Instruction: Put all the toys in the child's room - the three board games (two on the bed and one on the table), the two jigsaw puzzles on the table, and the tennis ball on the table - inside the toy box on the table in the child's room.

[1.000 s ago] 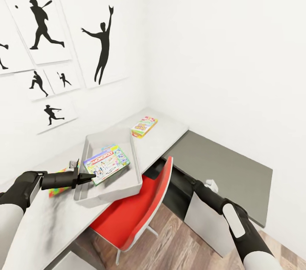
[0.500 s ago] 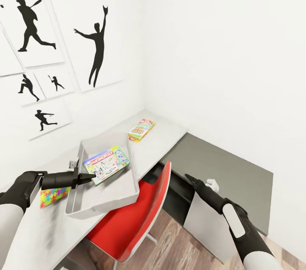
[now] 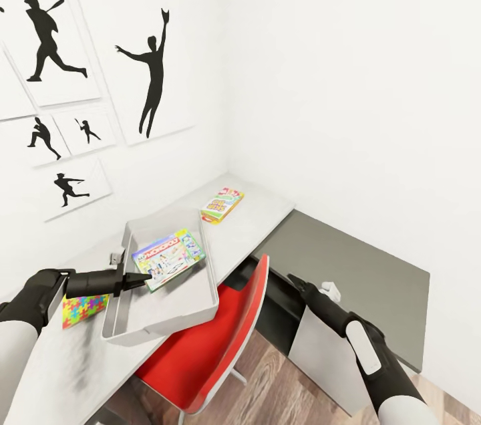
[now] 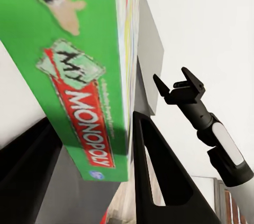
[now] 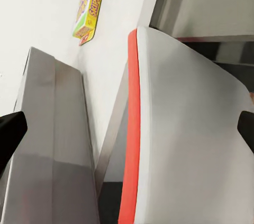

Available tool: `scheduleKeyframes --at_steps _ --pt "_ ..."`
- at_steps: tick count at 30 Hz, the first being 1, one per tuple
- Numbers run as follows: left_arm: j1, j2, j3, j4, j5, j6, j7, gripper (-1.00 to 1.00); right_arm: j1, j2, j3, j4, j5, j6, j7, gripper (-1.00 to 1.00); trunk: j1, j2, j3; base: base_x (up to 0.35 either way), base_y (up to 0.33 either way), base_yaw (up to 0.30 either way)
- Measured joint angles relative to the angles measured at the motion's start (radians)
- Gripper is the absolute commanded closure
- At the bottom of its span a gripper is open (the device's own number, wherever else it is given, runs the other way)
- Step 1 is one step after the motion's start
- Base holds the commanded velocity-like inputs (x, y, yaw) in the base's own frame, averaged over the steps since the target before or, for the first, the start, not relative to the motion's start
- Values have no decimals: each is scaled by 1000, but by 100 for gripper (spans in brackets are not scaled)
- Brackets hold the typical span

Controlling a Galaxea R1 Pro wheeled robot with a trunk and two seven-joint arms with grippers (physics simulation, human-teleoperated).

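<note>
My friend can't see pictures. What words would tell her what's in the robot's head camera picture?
The robot's left tool holds a colourful Monopoly box over a grey toy box on a pale table. A Skip-Bo box and a jigsaw puzzle lie on the table, with a red chair tucked below.

Monopoly board game [image 3: 168, 258] tilted over grey toy box [image 3: 175, 311] on desk [image 3: 257, 218], clamped by left hand [image 3: 143, 278]. Skip-Bo game [image 3: 222, 204] flat, far. Colourful jigsaw puzzle [image 3: 83, 309] flat, left.
</note>
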Motion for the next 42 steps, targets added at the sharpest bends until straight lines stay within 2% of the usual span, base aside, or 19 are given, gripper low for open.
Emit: scheduleKeyframes --at_steps 22,23,42 --pt "0 2 -1 0 -1 1 0 100 0 0 0 0 0 0 0 -100 0 0 0 0 0 0" --pt "0 2 -1 0 -1 1 0 -100 0 0 0 0 0 0 0 -100 0 0 0 0 0 0" --pt "0 3 0 0 -1 4 0 -100 0 0 0 0 0 0 0 -100 0 0 0 0 0 0"
